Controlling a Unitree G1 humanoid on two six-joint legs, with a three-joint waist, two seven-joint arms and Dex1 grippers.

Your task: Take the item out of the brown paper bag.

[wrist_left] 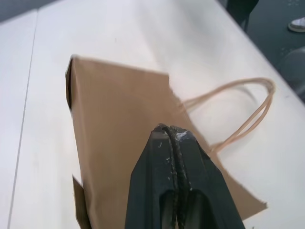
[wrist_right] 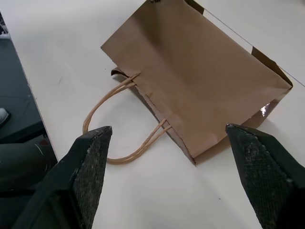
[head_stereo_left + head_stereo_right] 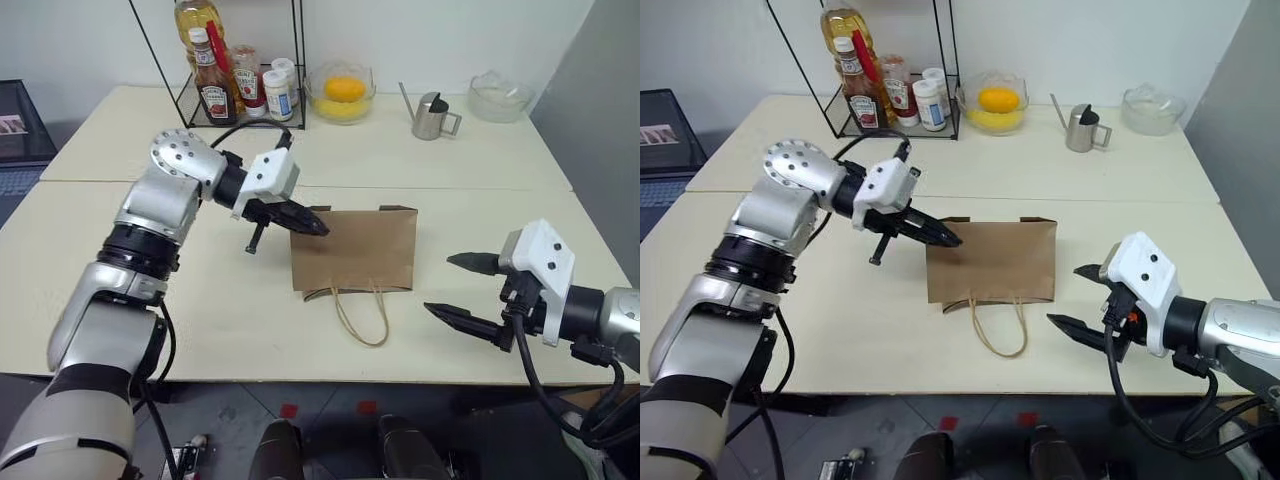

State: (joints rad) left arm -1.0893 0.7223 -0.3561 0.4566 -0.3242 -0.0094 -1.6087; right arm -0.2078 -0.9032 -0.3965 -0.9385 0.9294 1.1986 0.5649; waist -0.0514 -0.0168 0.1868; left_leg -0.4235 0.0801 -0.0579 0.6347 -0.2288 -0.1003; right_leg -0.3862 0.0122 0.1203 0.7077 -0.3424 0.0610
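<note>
Flat brown paper bag (image 3: pixel 355 250) hides its contents, apparently

Silver arms, black pincers

Both arms have brushed silver shells with black joint rings, and the left one has a round cap dotted with screw holes. White boxy wrist housings sit behind the left gripper (image 3: pixel 318 226) and right gripper (image 3: pixel 446 287), each with two tapered, textured black fingers. Black cables loop off both arms.
</note>
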